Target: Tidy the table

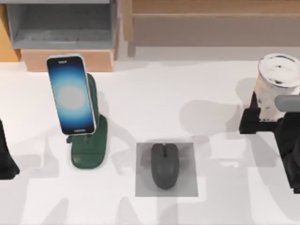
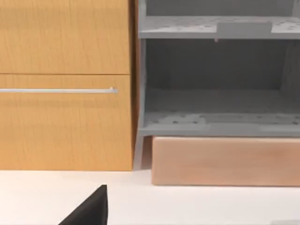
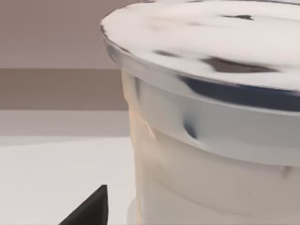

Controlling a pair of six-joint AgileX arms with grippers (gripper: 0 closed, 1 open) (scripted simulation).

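The scene is bright and evenly lit, with no dark corners. On the table (image 1: 154, 103) lie soft, pale grey shadows with blurred edges: a rounded one left of the cup (image 1: 277, 84), a long one beside the phone stand (image 1: 91, 140), and faint overlapping patches near the front edge, as if several lights shine from above. The phone (image 1: 71, 95) screen glows with a pale centre. The mouse (image 1: 164, 165) casts almost no shadow on its mat (image 1: 143, 185). The shelf (image 2: 220, 89) recess is dimmer than its wooden front. The top view is slightly soft overall. In the right wrist view the cup (image 3: 211, 140) is very near and blurred, its rim smeared.
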